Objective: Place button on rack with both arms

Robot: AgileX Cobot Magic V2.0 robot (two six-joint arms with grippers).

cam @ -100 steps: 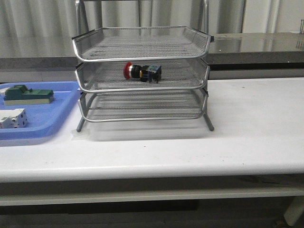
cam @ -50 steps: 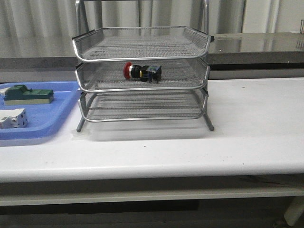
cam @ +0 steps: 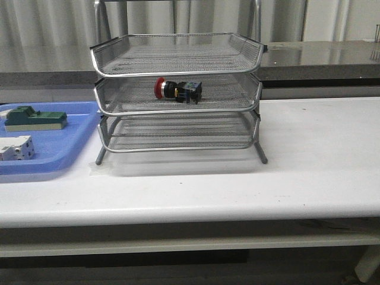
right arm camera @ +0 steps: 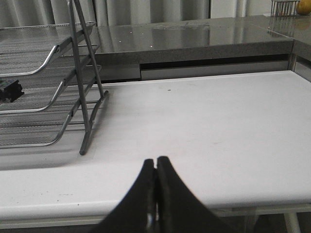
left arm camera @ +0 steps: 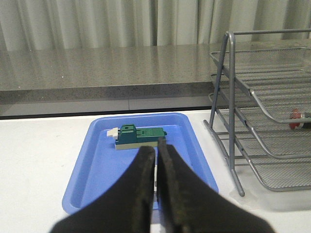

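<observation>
Front view shows the button [cam: 177, 90] lying on its side in the middle tier of the rack [cam: 178, 95], clear of both arms. Left gripper [left arm camera: 156, 160] and right gripper [right arm camera: 156, 170] hold their fingers pressed together, empty. Nudging the rack could roll the button toward the tier's edge.

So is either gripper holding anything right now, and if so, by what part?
Nothing is held. The left gripper and right gripper are both shut on nothing, and the button lies on its side in the rack's middle tier.

Button [cam: 177, 90] in rack's [cam: 178, 95] middle tier, tray [cam: 53, 148] left of rack, on table [cam: 309, 160]
</observation>
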